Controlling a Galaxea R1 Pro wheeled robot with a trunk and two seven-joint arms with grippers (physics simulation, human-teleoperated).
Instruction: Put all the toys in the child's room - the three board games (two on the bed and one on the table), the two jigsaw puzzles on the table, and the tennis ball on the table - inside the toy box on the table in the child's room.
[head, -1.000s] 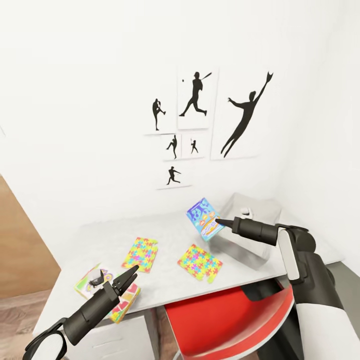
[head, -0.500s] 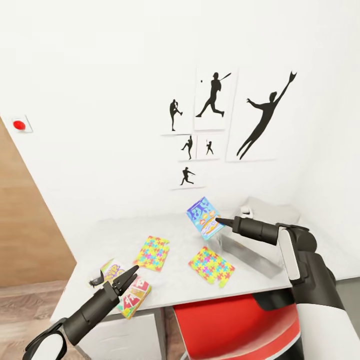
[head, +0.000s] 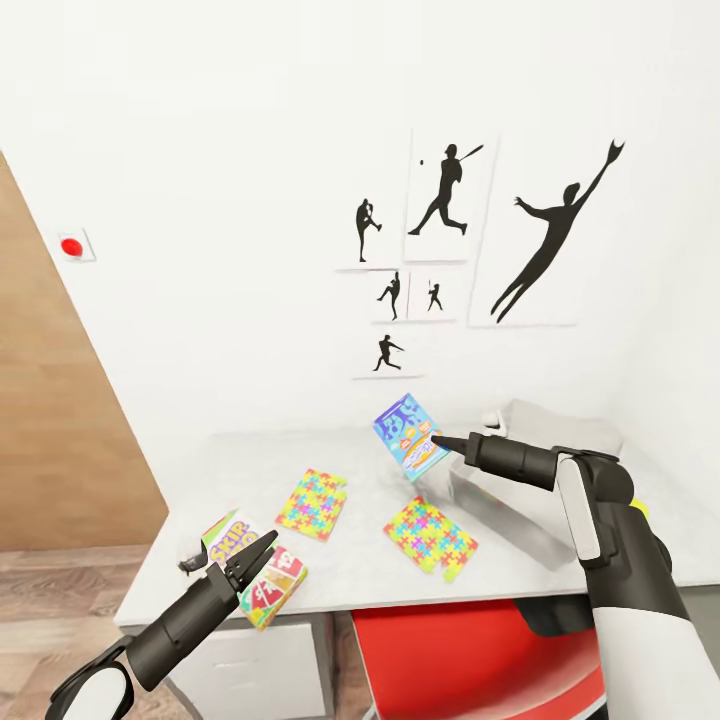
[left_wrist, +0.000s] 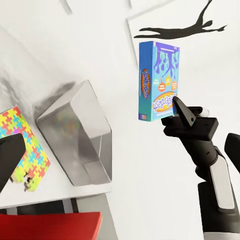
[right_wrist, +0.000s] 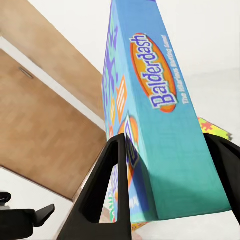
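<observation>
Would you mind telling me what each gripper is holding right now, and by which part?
The right gripper pinches the blue board game across its thickness at one edge, lifted off the table. The left gripper holds nothing.

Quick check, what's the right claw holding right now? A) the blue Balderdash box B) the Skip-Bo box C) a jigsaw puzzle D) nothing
A: the right claw is shut on the blue Balderdash box, lifted off the table; the right wrist view shows the box clamped between both fingers, and both jigsaw puzzles lie flat on the table.
</observation>
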